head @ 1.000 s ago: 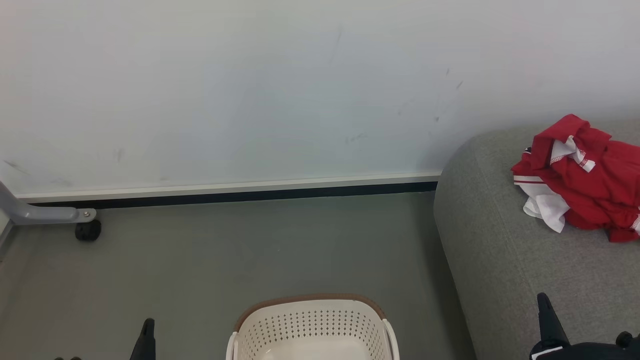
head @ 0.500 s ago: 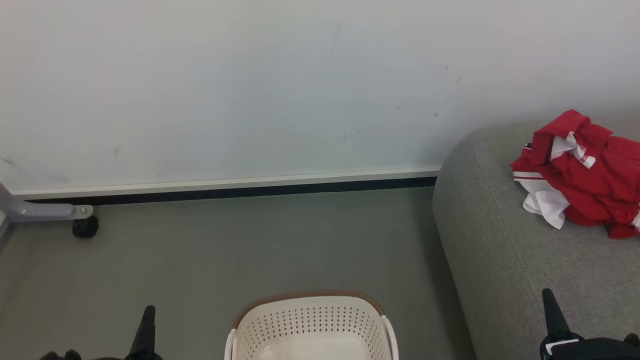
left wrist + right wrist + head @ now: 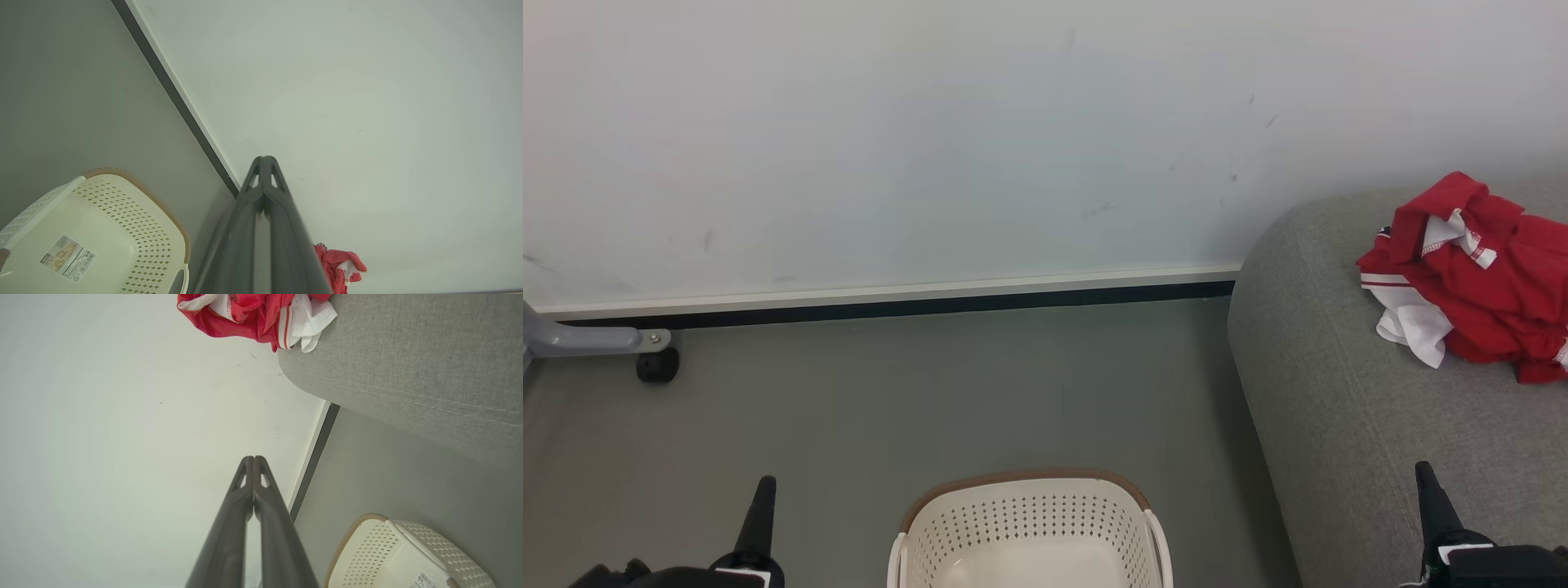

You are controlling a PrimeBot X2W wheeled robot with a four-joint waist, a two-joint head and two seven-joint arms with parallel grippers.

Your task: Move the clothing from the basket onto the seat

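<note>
**Both tools pressed together, clothing heaped on the seat**

At the far left, a grey leg with a black caster stands on the floor beside the wall. The left tool rises at the near left. Its two dark fingers are pressed together tip to tip, gripping nothing and touching nothing. To its right, near and centre, the basket sits upright on the floor. The left wrist view shows a label on its pale bottom. Further right, the seat curves up from the floor, apart from the basket. The right tool points up at the near right in front of the seat's grey fabric, its fingers likewise flat against each other with nothing between them. The clothing lies crumpled on the far right part of the seat, red with white lining showing, well apart from both tools.
</note>
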